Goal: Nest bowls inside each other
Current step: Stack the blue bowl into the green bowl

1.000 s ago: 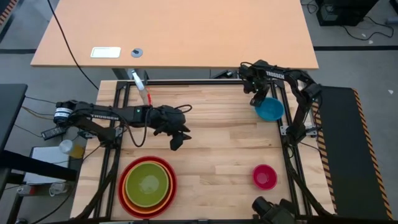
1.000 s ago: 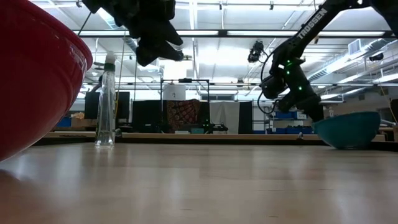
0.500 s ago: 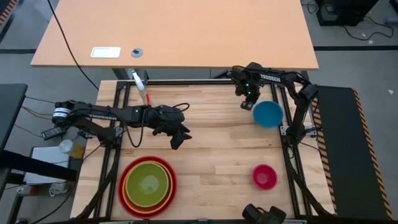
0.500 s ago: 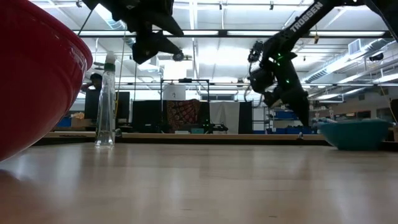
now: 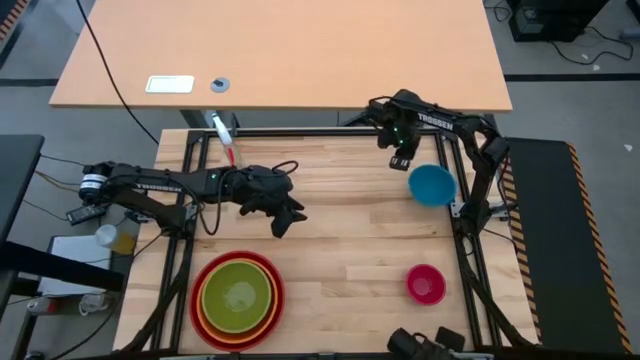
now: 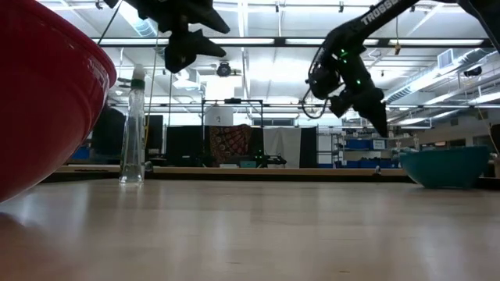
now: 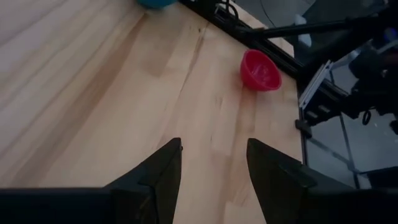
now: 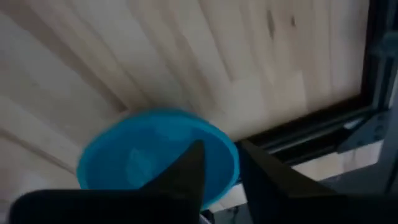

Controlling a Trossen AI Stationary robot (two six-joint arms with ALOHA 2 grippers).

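A blue bowl point(image 5: 432, 184) point(image 6: 445, 165) stands on its base at the table's far right. My right gripper point(image 5: 400, 160) point(image 8: 219, 163) hangs above it, toward its left rim, pointing steeply down, its fingers a little apart and holding nothing. A small pink bowl point(image 5: 425, 285) point(image 7: 260, 70) stands at the near right. At the near left a green bowl point(image 5: 238, 295) sits inside a big red one point(image 5: 205, 268) point(image 6: 39, 101), with an orange rim between them. My left gripper point(image 5: 287, 222) point(image 7: 211, 158) hovers open over the table's middle, above bare wood.
A clear bottle point(image 6: 134, 129) point(image 5: 228, 140) stands near the far left edge. Black frame rails point(image 5: 470, 270) run along the table's sides. Bare wood point(image 5: 350, 240) lies between the nested bowls, the pink bowl and the blue bowl.
My right gripper has come off the blue bowl's left rim, risen and drawn a little toward the table's far left. The bowl, tipped a second ago, now stands level, slightly nearer the near edge. My left gripper has rolled a little about its own line.
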